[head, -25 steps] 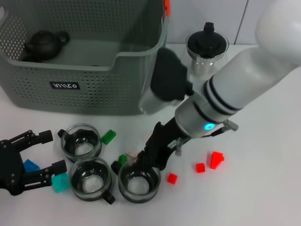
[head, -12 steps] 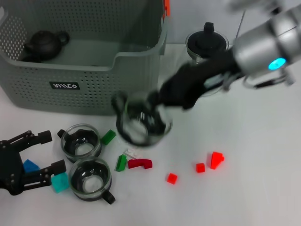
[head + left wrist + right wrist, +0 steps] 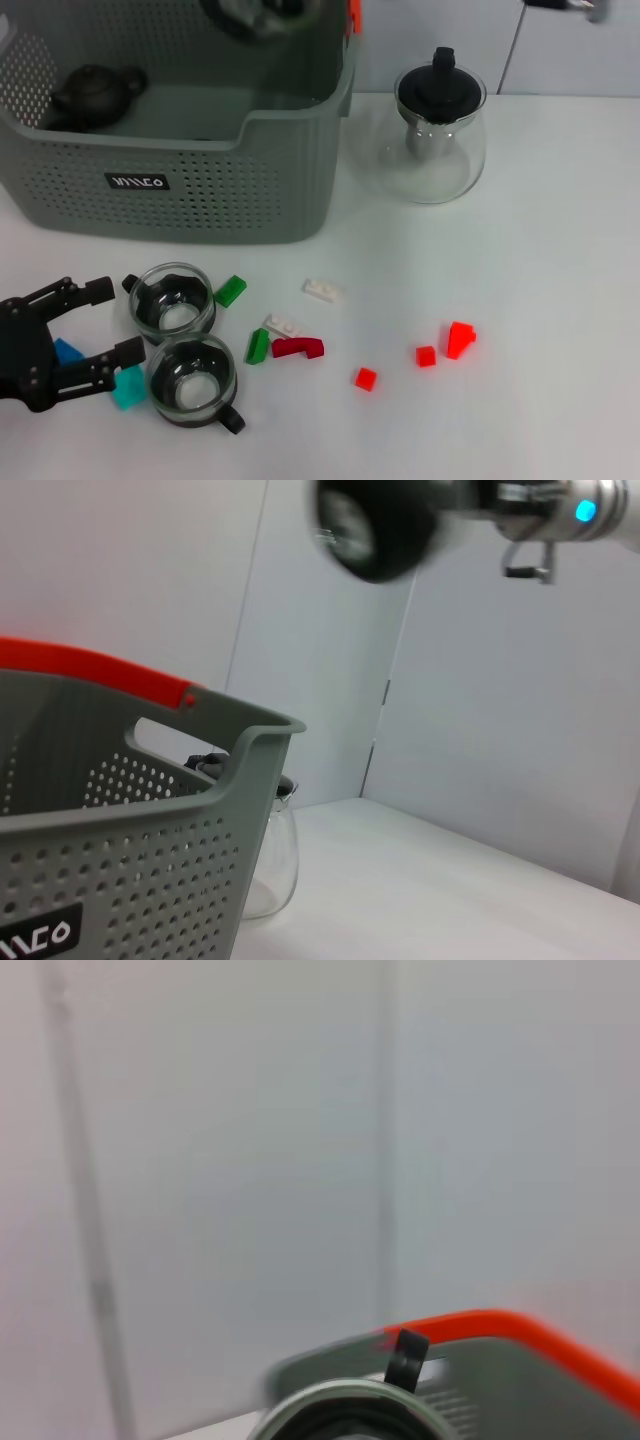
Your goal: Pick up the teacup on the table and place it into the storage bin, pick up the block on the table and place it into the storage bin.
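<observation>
A glass teacup (image 3: 255, 14) hangs blurred above the back of the grey-green storage bin (image 3: 200, 190), with my right gripper (image 3: 415, 515) shut on it; its rim (image 3: 345, 1410) fills the bottom of the right wrist view. Two more teacups (image 3: 173, 300) (image 3: 192, 378) stand on the table in front of the bin. Small blocks lie around them: green (image 3: 231, 290), dark red (image 3: 298, 347), red (image 3: 366, 378), white (image 3: 323, 290). My left gripper (image 3: 112, 322) rests open at the table's near left, beside a blue block (image 3: 65, 350) and a teal block (image 3: 128, 387).
A dark teapot (image 3: 95, 92) sits inside the bin. A clear glass teapot (image 3: 440, 130) with a black lid stands to the right of the bin. Two more red blocks (image 3: 426, 355) (image 3: 460, 338) lie at the right. The bin's orange handle (image 3: 95, 670) shows in the left wrist view.
My right arm has lifted one teacup off the table and swung it up and back over the bin. A white block now shows where the arm was. The left gripper has stayed put.
</observation>
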{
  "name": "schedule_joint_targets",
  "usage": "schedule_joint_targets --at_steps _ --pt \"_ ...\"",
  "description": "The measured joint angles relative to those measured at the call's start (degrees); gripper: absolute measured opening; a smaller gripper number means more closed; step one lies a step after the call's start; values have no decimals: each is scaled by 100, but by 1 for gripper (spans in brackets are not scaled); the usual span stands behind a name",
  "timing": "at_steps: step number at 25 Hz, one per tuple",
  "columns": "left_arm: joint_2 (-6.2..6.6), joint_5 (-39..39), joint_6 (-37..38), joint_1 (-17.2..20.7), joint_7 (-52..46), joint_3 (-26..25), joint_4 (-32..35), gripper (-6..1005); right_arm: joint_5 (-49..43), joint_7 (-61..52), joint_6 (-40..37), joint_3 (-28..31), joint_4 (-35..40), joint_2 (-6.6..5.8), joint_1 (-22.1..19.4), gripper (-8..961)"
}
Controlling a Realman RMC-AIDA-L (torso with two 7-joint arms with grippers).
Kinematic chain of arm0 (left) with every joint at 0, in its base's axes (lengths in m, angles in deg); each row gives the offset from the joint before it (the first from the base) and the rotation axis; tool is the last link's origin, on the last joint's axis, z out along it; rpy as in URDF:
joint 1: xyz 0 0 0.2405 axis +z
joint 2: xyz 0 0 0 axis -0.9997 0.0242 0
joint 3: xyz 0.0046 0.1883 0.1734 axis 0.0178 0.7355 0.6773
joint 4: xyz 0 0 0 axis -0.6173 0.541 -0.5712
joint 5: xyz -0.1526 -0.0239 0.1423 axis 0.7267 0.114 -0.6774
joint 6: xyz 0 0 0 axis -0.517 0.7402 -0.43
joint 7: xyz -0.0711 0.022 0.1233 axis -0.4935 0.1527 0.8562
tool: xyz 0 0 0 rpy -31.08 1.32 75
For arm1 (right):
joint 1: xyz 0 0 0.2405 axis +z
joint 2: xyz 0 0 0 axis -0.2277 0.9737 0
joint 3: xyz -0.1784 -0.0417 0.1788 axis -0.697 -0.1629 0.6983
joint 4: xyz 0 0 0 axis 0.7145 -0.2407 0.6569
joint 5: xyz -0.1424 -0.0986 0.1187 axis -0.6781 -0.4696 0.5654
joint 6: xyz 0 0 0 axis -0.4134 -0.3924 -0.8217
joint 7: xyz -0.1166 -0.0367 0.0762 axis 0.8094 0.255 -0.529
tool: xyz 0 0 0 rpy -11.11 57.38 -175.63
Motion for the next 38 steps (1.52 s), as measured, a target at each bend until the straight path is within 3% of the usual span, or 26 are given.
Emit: schedule_joint_targets --at_steps 5,14,23,38 --pt "-32 1 -58 30 0 -1 -22 904 -499 -202 1704 -569 -1375 2 910 62" --pt "-45 -32 -223 2 -4 15 -166 905 -1059 -202 4324 -1408 -4803 50 2888 63" --pt "-55 -44 -256 -23 -27 51 -214 905 -1044 -202 4526 -2172 -5142 91 2991 64" --pt "-69 -44 -252 -2 -36 49 -212 904 -1082 -507 4307 -2210 -4921 23 2860 66"
